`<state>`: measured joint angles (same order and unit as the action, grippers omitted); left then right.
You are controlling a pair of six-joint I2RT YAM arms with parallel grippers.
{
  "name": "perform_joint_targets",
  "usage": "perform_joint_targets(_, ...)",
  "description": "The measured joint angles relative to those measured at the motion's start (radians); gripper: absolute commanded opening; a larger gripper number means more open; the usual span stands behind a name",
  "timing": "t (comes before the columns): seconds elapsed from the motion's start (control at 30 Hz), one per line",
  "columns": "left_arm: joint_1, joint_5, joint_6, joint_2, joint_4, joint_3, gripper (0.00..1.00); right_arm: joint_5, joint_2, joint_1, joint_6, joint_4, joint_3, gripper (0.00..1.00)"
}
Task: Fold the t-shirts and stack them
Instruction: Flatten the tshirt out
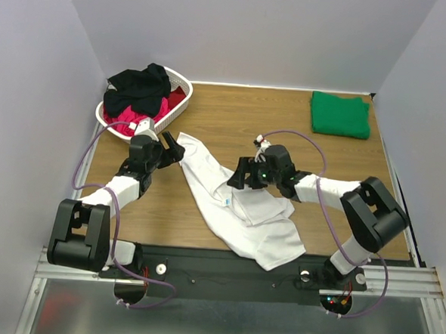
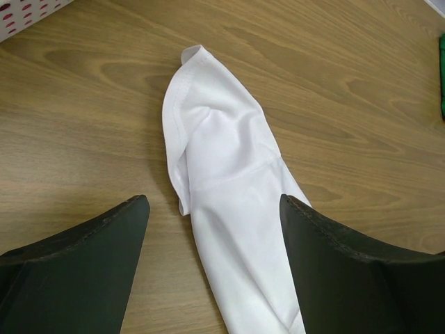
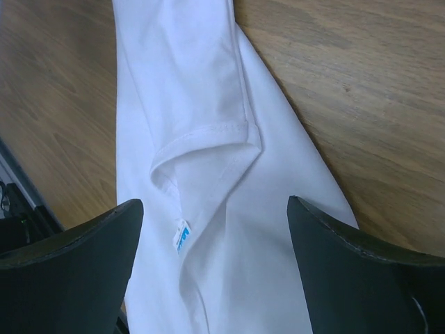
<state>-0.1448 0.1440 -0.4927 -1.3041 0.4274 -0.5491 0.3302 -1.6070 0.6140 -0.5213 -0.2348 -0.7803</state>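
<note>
White t-shirt [image 1: 236,206]: lies unfolded and rumpled on the wooden counter [image 1: 233,122], runs as a long diagonal band from upper left to lower right in the top view, and spills its wider lower end over the dark strip at the near edge. Shows a small blue-printed label [image 3: 179,240] just below a stitched hem fold in the right wrist view.

Left jaws: stand spread wide and grasp nothing. Hover over the narrow upper-left end of the white t-shirt, where a sleeve with a seamed edge lies flat on the wood between the two dark fingers [image 2: 90,264]. Cannot tell whether fingertips touch the cloth.

Right jaws: likewise released and hold nothing. Hang above the middle of the same shirt, with the hemmed fold and label framed between the fingers [image 3: 361,257].

Green t-shirt [image 1: 340,113]: sits folded into a neat rectangle at the far right corner of the counter, well apart from both arms.

White lattice basket [image 1: 184,89]: stands at the far left corner, just beyond the left arm [image 1: 124,180]. Holds a black t-shirt [image 1: 141,86] heaped on top and a red/pink t-shirt [image 1: 170,103] beneath it, both crumpled.
</note>
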Motion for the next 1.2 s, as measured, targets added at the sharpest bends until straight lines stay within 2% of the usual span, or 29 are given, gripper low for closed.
perform_joint_targets(0.37,0.000,0.013,0.019,-0.001,0.006,0.010,0.88,-0.030,-0.194,0.021,-0.044,-0.048,-0.137,0.72)
perform_joint_targets(0.9,0.000,0.045,0.022,-0.001,0.025,0.016,0.88,-0.053,-0.267,0.067,-0.060,-0.053,-0.183,0.42)
perform_joint_targets(1.03,0.000,0.047,0.022,-0.001,0.026,0.018,0.88,-0.050,-0.283,0.072,-0.062,-0.048,-0.203,0.16)
perform_joint_targets(1.07,0.000,0.047,0.022,-0.001,0.026,0.018,0.88,-0.050,-0.285,0.073,-0.063,-0.043,-0.206,0.05)
perform_joint_targets(1.1,0.000,0.047,0.022,-0.001,0.026,0.018,0.88,-0.050,-0.285,0.075,-0.060,-0.038,-0.209,0.01)
perform_joint_targets(1.2,0.000,0.047,0.022,-0.001,0.026,0.018,0.88,-0.053,-0.285,0.075,-0.055,-0.012,-0.232,0.00)
